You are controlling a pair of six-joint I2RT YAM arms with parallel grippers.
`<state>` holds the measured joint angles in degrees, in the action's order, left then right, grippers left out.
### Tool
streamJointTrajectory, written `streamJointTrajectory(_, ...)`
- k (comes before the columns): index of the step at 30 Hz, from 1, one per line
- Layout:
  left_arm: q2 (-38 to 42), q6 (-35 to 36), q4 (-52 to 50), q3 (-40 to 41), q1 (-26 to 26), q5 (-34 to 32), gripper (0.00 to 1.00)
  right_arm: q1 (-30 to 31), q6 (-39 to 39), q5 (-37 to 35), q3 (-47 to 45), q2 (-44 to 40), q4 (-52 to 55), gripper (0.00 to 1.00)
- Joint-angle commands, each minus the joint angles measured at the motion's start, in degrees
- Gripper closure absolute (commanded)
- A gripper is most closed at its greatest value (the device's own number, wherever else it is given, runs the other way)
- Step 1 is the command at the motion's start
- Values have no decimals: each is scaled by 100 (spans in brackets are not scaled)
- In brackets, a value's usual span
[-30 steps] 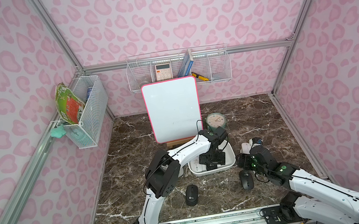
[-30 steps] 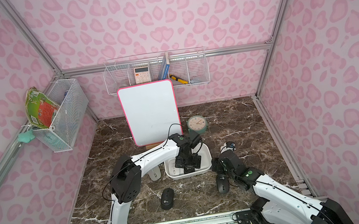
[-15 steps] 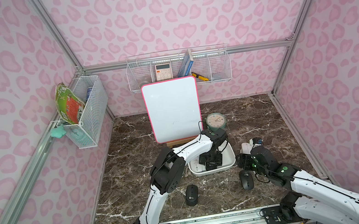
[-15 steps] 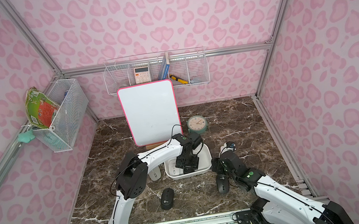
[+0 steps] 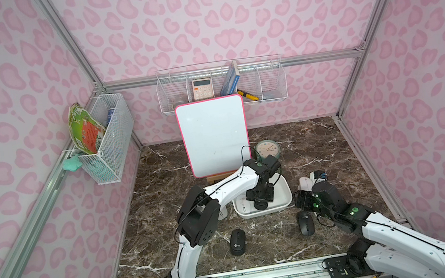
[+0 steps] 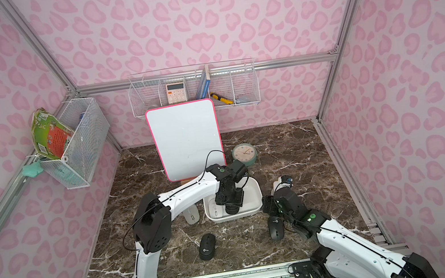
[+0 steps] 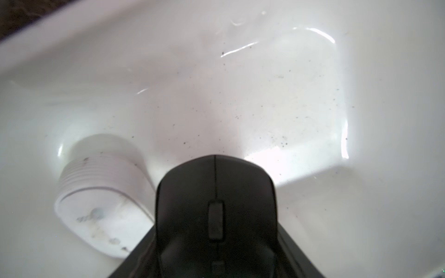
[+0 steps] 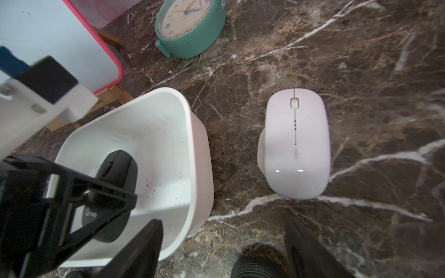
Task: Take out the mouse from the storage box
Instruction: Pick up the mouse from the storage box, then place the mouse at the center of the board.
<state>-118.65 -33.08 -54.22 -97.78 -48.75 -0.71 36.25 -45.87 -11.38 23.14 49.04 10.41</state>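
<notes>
Left gripper (image 5: 260, 203): jaws closed on flanks of black mouse (image 7: 215, 204), inside storage box (image 5: 273, 209) at 6 o'clock of green clock (image 5: 267, 149); mouse logo illegible. White mouse (image 7: 101, 207) lies in box at 9 o'clock of the black one. Right gripper (image 8: 224, 223): jaws wide apart, empty, at 3 o'clock of box.

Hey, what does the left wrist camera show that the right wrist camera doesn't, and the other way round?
Left wrist only: a clear look at a boxed white mouse lying close beside the black mouse. Right wrist only: a loose white mouse on the marble table beside the storage box, plus the teal clock and pink-edged whiteboard. Both: the storage box's white inside and the black mouse, with the left gripper straddling it.
</notes>
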Motion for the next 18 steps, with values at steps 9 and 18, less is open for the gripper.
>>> streamJointTrajectory(9,1833,140,339,1733,-280,66,48,-21,112,-32,11,147,-151,18)
streamJointTrajectory(18,2389,111,668,2704,-983,145,48,-35,187,46,121,440,-230,18)
